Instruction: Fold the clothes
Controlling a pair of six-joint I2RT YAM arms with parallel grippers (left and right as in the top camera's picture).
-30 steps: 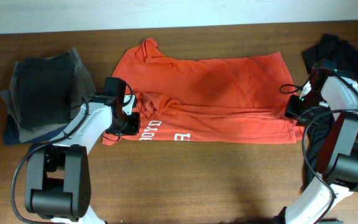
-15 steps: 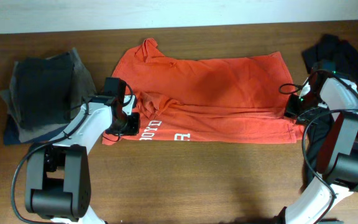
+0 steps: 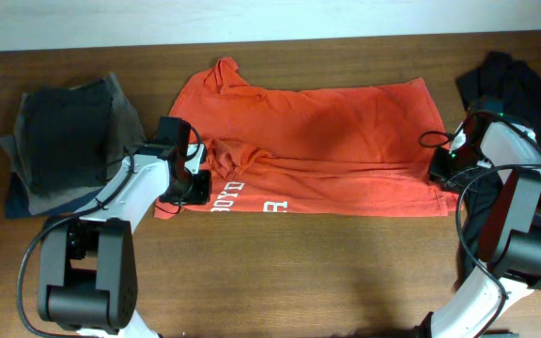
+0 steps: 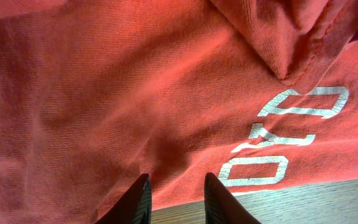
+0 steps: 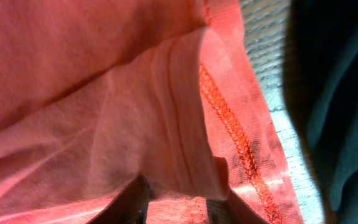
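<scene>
The red-orange T-shirt (image 3: 327, 131) lies spread across the table's middle, its white lettering (image 3: 272, 204) along the near edge. My left gripper (image 3: 193, 185) sits at the shirt's near left corner. In the left wrist view its fingers (image 4: 140, 200) straddle the cloth edge (image 4: 135, 93), and creases run into the narrow gap of the left gripper (image 4: 176, 193). My right gripper (image 3: 439, 169) is at the shirt's right hem. There a raised fold of stitched hem (image 5: 185, 124) fills the space in the right gripper (image 5: 178, 199).
A black garment (image 3: 510, 80) lies bunched at the far right, close behind the right arm, and shows dark in the right wrist view (image 5: 340, 93). A stack of dark folded clothes (image 3: 64, 141) sits at the left. Bare wooden table (image 3: 299, 272) stretches along the front.
My right gripper has narrowed onto the shirt's hem and dropped slightly. The left gripper and the shirt's left corner have not moved.
</scene>
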